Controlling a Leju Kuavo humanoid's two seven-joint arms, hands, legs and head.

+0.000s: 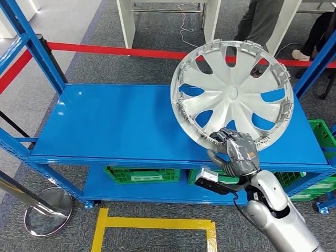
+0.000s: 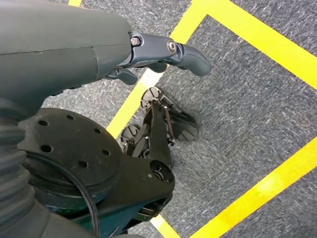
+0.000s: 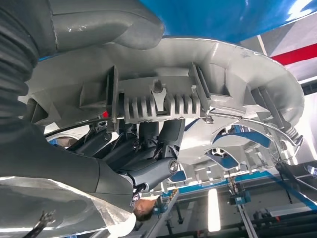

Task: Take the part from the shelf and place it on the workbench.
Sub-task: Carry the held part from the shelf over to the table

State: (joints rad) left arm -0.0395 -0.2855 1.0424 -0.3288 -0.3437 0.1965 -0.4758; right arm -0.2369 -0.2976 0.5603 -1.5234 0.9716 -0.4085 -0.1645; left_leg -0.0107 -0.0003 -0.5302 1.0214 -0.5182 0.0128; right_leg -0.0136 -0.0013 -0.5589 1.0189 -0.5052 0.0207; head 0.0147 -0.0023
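A stanchion base (image 1: 48, 211) stands on the carpet at 8 o'clock, below the left end of the blue shelf (image 1: 118, 126). Yellow tape (image 1: 154, 224) marks the floor at 6 o'clock. Green crates (image 1: 141, 175) sit on the lower level under the shelf top. Red tape (image 1: 115, 51) runs across the floor behind the shelf, at 12 o'clock.

The left hand (image 2: 164, 52) hangs over grey carpet (image 2: 246, 109) crossed by yellow lines; its fingers are apart and hold nothing.

The hubcap (image 1: 233, 94), silver and spoked, is at 2 o'clock on the right part of the shelf top, tilted, its near rim over the shelf's front edge. The right hand (image 1: 234, 152) grips that near rim at the hubcap's 6 o'clock; the right wrist view has the thumb (image 3: 112, 22) on one face and the fingers (image 3: 149, 168) curled behind the ribbed rim. A person's legs (image 1: 261, 21) stand beyond the red tape at 1 o'clock.
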